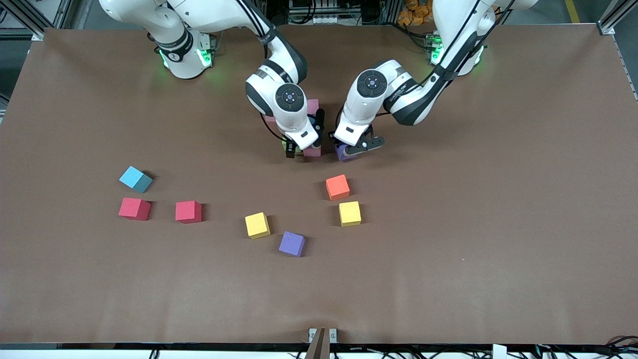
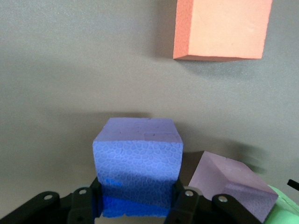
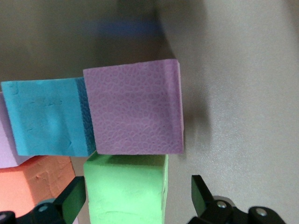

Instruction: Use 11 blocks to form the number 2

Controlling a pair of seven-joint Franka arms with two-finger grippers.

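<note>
While both arms crowd the table's middle in the front view, the left gripper (image 1: 352,148) sits low, clamped on a purple block (image 1: 344,152), just beside the started number 2 (image 1: 309,130), a cluster mostly hidden under the right gripper (image 1: 303,145), whose fingers are spread wide with nothing in them. Loose blocks lie nearer the camera: blue (image 1: 135,179), two red (image 1: 134,208) (image 1: 189,211), two yellow (image 1: 257,225) (image 1: 350,213), orange (image 1: 337,187), another purple (image 1: 291,244). Left wrist view: fingers (image 2: 183,205) pinch the purple block's (image 2: 138,168) sides; a mauve block (image 2: 233,184) with a green edge (image 2: 284,205) sits close by, orange block (image 2: 222,28) apart. Right wrist view: open fingers (image 3: 203,196) straddle a green block (image 3: 126,189) without touching it; mauve (image 3: 135,109), blue (image 3: 46,116) and orange (image 3: 35,179) blocks pack tight against it.
</note>
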